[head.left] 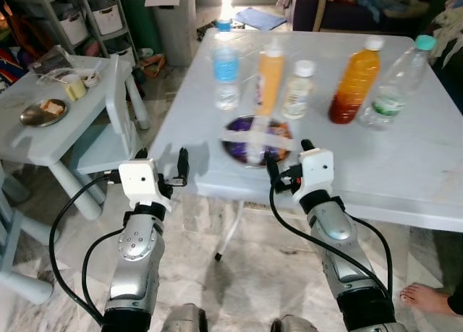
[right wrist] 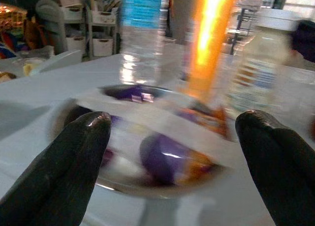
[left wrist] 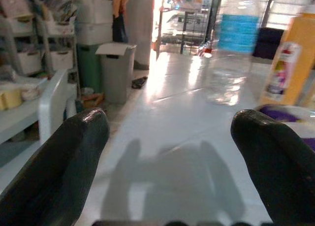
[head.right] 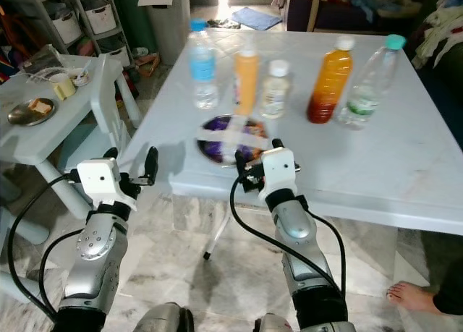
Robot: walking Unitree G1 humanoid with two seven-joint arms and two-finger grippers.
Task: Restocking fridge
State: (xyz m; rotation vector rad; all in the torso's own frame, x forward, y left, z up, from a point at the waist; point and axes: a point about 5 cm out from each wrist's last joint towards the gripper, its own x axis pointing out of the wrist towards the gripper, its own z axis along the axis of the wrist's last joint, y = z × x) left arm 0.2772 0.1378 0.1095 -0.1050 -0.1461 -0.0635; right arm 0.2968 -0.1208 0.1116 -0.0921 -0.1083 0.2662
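On the white table (head.left: 405,173) stands a row of bottles: a water bottle with a blue label (head.left: 226,71), a tall orange bottle (head.left: 269,75), a small pale bottle with a white cap (head.left: 298,90), a dark orange drink bottle (head.left: 356,82) and a clear bottle with a teal cap (head.left: 394,82). In front of them sits a round dish of purple-wrapped items (head.left: 257,140). My right gripper (head.left: 288,157) is open just before the dish, at the table's near edge. My left gripper (head.left: 162,160) is open at the table's near left corner, empty.
A small white side table (head.left: 22,140) at left holds a metal plate (head.left: 42,112) and cups, with a white chair (head.left: 116,108) beside it. Shelving and a grey bin (head.left: 177,17) stand behind. A person's bare foot (head.left: 427,297) rests on the floor at right.
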